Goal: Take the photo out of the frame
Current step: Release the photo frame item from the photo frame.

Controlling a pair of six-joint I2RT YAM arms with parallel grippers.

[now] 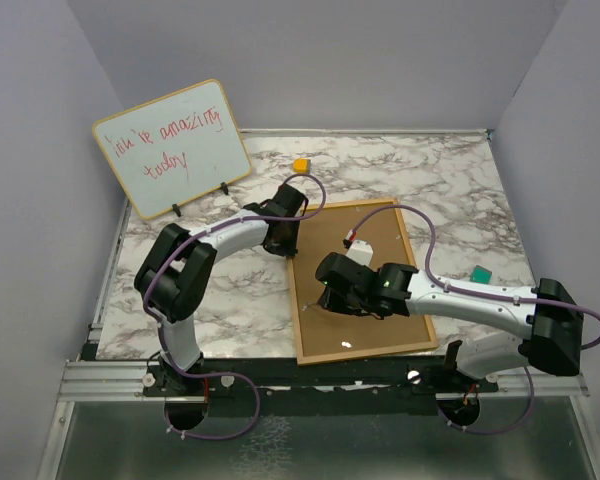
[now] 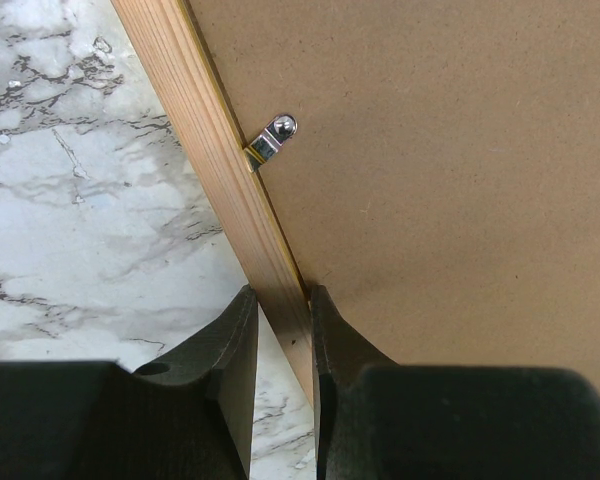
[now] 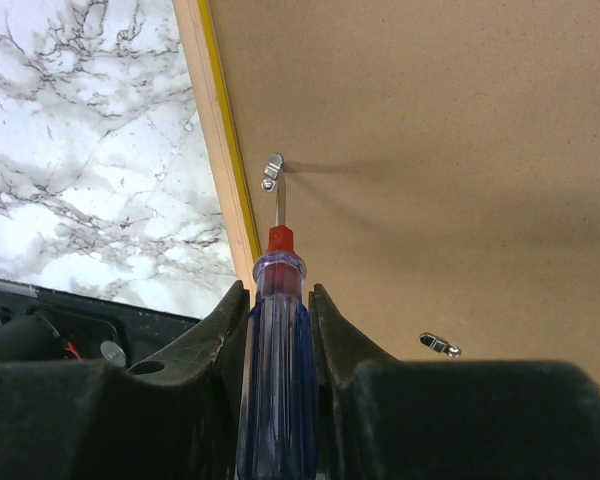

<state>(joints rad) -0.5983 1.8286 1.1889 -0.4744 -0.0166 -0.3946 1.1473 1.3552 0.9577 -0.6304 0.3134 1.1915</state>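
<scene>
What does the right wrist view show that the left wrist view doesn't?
Right wrist only: the right tool gripping a blue-handled screwdriver, its tip at a metal clip, and a second clip at lower right.
Left wrist only: the left tool pinching the frame by its wooden edge, with an edge clip just ahead of the fingers.
Both: the frame's brown back, its wooden border with a thin yellow line, and the marble table beside it. The photo shows in neither.
</scene>
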